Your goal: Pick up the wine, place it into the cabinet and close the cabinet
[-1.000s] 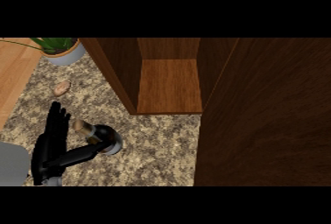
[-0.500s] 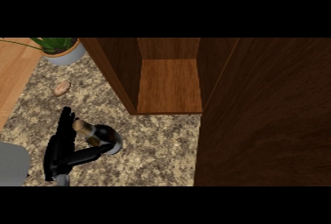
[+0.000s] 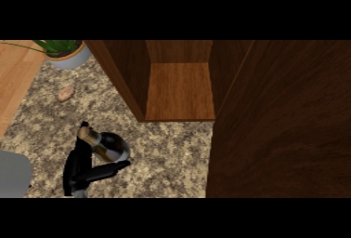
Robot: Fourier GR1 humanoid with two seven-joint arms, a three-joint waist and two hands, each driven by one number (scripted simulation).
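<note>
The wine bottle (image 3: 108, 146) stands on the speckled counter, dark glass with a gold band at its neck, seen from above. My left hand (image 3: 77, 163) is right against its left side: the fingers (image 3: 74, 155) run straight up along it and the thumb (image 3: 103, 172) reaches under its near side. The hand is open, not curled round the bottle. The wooden cabinet (image 3: 179, 93) stands open behind and to the right of the bottle, its shelf bare. My right hand does not show.
The cabinet's dark open door (image 3: 281, 125) fills the right side of the view. A potted plant (image 3: 67, 55) stands at the back left, with a small tan object (image 3: 66, 93) in front of it. A light wooden surface (image 3: 14, 79) borders the counter's left edge.
My left hand has slid to the right and its fingers have drawn together beside the bottle, with the thumb now under its near side. The bottle has stayed where it was.
</note>
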